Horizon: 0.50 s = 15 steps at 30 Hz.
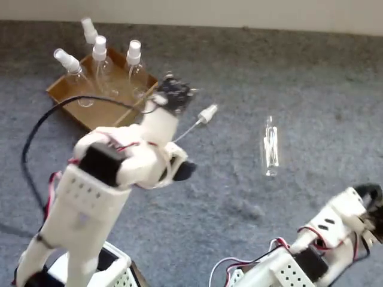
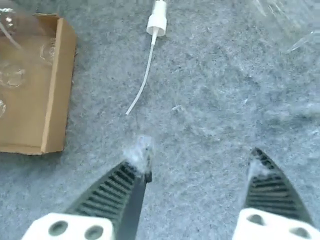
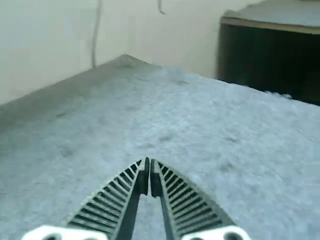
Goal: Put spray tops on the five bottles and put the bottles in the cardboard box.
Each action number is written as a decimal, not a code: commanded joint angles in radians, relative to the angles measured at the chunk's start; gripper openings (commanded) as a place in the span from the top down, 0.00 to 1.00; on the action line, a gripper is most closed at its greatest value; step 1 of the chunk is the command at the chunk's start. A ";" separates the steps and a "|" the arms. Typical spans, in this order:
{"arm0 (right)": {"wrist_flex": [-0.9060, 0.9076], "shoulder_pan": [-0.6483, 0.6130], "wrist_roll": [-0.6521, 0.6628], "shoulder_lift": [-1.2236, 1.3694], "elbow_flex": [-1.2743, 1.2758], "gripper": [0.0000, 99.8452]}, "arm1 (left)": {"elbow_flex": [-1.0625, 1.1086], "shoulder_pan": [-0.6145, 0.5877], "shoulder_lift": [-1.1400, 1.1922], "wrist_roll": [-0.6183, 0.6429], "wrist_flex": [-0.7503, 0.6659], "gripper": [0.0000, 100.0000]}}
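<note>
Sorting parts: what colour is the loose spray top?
The spray top is white, clearest in the left wrist view.

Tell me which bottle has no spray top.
The bottle lying flat on the table, away from the cardboard box; the other four sit capped inside it.

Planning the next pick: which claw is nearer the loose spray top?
Left. The left claw is open just short of the spray top; the right claw sits far off, shut.
</note>
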 commanded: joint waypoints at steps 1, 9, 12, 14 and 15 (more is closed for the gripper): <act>0.128 0.216 -0.003 -0.013 0.136 1.00 | -0.140 0.084 0.165 0.014 -0.002 0.73; 0.134 0.492 -0.002 -0.013 0.136 1.00 | -0.395 0.203 0.513 0.140 -0.003 0.73; 0.140 0.501 -0.002 -0.013 0.136 1.00 | -0.573 0.239 0.659 0.184 -0.003 0.73; 0.177 0.501 -0.002 -0.013 0.136 1.00 | -0.690 0.259 0.757 0.184 0.003 0.73; 0.193 0.498 -0.002 -0.013 0.136 1.00 | -0.746 0.266 0.808 0.184 0.005 0.73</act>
